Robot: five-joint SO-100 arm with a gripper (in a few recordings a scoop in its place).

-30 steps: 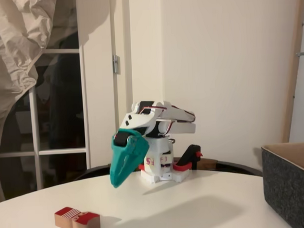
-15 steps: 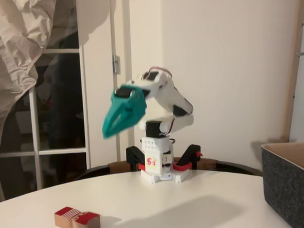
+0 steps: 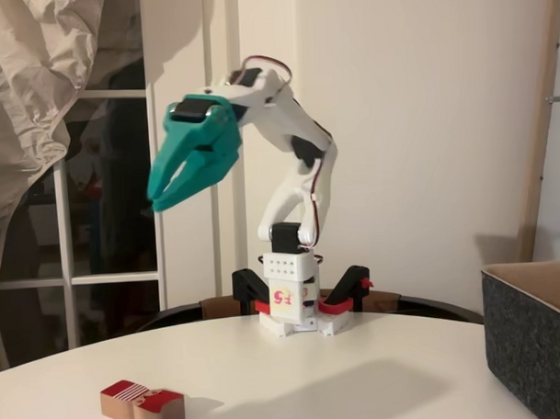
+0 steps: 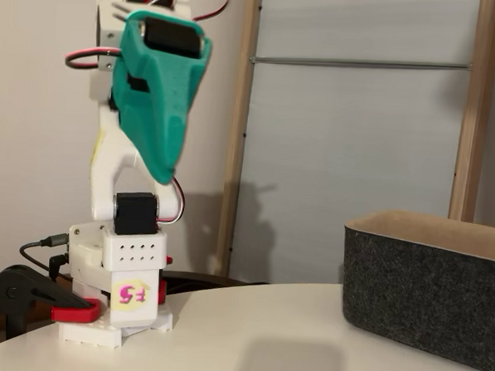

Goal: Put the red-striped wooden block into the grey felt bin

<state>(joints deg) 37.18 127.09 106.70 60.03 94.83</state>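
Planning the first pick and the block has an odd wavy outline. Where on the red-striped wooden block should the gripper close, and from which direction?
Probably from straight above: the red-striped wooden block lies flat on the table with open space around it. Close across its narrow notched waist, between the striped end and the rounder end, where the fingers should seat. The gripper hangs high above it, slightly open.

White walls [image 3: 424,122], a dark glazed door [image 3: 110,206], crumpled pale curtain [image 3: 27,80].
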